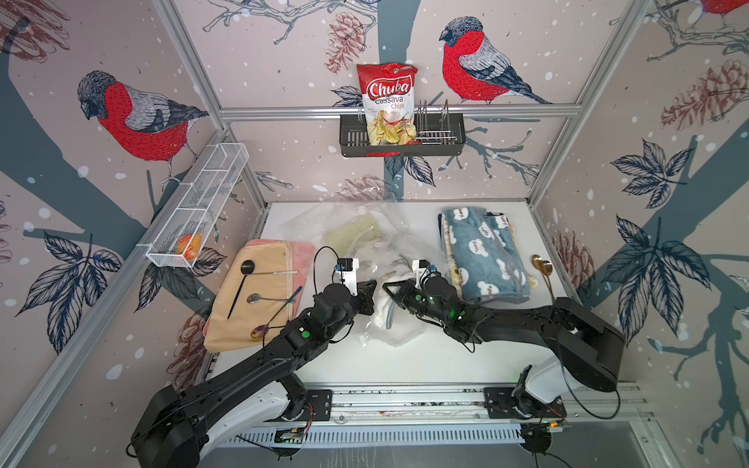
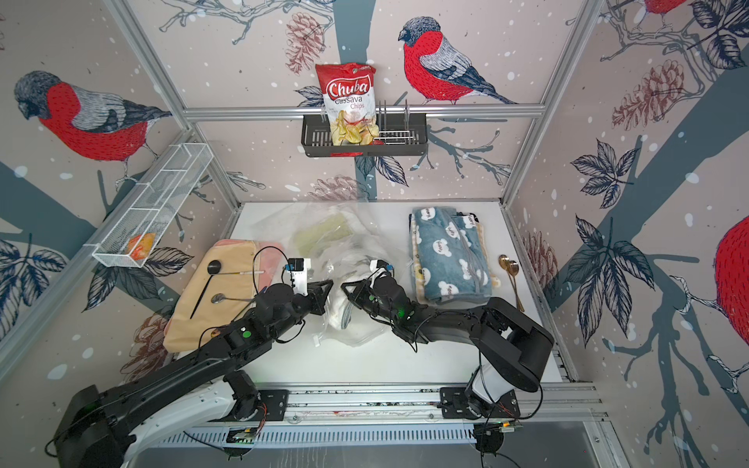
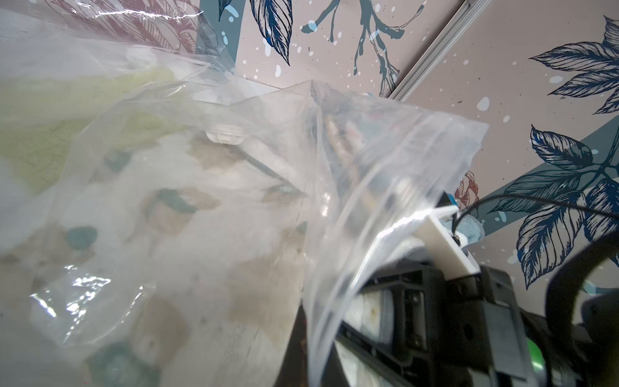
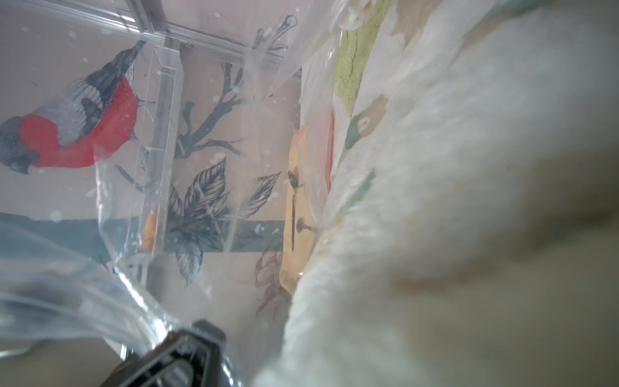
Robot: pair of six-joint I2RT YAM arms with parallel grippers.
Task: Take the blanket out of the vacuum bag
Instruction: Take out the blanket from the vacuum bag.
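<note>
Top views both show the left tool (image 1: 371,295) and the right tool (image 1: 391,292) facing each other low over the middle of the white worktop (image 1: 405,364), each clenched at the near end of the vacuum bag (image 1: 364,235). Between them stands a bunched white mass, the blanket (image 1: 385,312), wrapped in the clear plastic. The left tool appears to pinch the plastic and the right tool the blanket, though the exact contact is hard to make out from above.

From the left wrist view, clear crinkled film (image 3: 368,201) drapes right over the tool body, with the white, blotch-patterned blanket (image 3: 167,234) behind it and a pale green patch further in. From the right wrist view, fluffy white blanket (image 4: 435,201) fills one side, very close and blurred, while plastic film (image 4: 117,295) bunches at the left tool's dark tip.

Both arms reach forward from the front rail with bent elbows, the wrists angled inward toward one another.

Outward, the bag spreads toward the back wall. A folded blue blanket (image 1: 482,255) lies to the right with gold spoons (image 1: 543,271) beside it. A beige cushion (image 1: 255,291) with spoons (image 1: 263,300) on it lies to the left. A chip bag (image 1: 389,105) stands in the black rack (image 1: 441,142) on the back wall.
</note>
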